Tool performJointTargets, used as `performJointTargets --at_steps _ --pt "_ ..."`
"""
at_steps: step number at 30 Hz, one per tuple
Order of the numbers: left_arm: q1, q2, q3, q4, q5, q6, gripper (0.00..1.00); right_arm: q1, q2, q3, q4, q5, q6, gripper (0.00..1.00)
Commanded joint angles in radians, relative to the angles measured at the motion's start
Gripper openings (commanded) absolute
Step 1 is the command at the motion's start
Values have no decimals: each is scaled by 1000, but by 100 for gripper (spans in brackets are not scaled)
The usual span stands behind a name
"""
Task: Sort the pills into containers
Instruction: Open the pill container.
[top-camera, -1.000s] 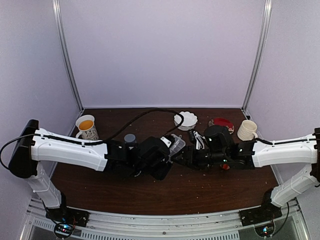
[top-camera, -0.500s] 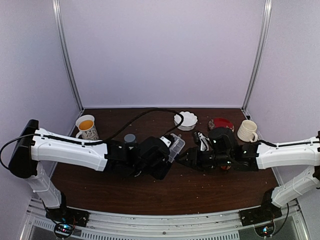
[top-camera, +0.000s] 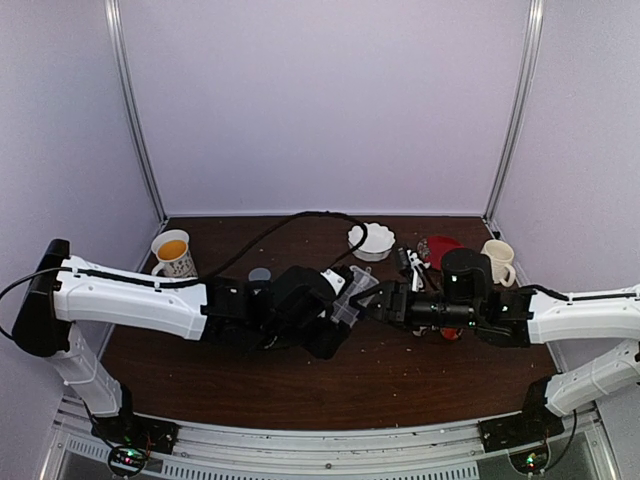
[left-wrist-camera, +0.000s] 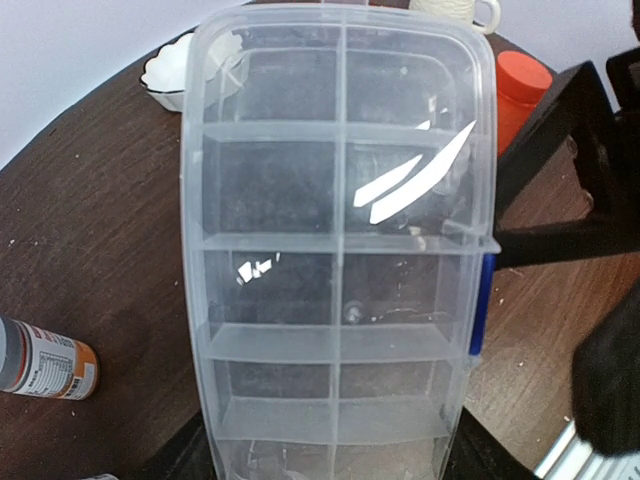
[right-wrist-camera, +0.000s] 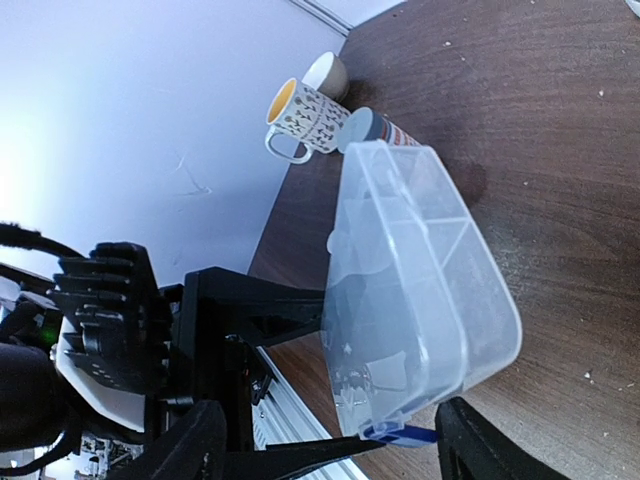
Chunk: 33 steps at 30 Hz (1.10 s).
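Box (top-camera: 352, 292) sits tilted above mid counter (top-camera: 400, 390), held by left gripper (top-camera: 335, 308), per top cam. L wrist cam: lid looks shut, cells look empty, so sorting's not begun. R wrist cam: right gripper (right-wrist-camera: 330, 432) wide, flanking blue latch (right-wrist-camera: 400, 435).

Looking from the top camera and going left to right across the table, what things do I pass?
patterned mug → grey-capped bottle → clear organizer box → red round object → cream mug
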Motion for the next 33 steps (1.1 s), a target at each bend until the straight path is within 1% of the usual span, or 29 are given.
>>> performJointTargets --at_steps 1,4,13,15,22,24,29,30,31,33 --pt "-4 -38 -3 73 48 12 63 -5 -42 -15 44 -21 -25 66" --pt "-4 -31 5 59 31 12 63 -5 -58 -17 21 -15 -24 54" --pt "-4 -29 11 43 12 13 63 -5 -76 -24 -4 -20 -26 34" --pt "-4 -29 12 42 15 14 63 -5 -71 -19 -7 -22 -28 27" --pt "-4 -29 12 39 10 12 63 -5 -43 -11 -21 -24 -28 24" --pt "-4 -30 12 39 9 12 62 -5 -39 -8 -29 -24 -27 19" --pt "-4 -27 11 38 7 12 63 -5 -27 5 -50 -33 -31 3" --pt "-4 -28 10 39 5 12 63 -5 -25 7 -52 -35 -29 0" --pt "-4 -26 9 37 4 12 66 -4 -25 7 -53 -36 -28 0" --pt "-4 -22 10 32 -3 8 80 -5 -25 9 -50 -42 -26 0"
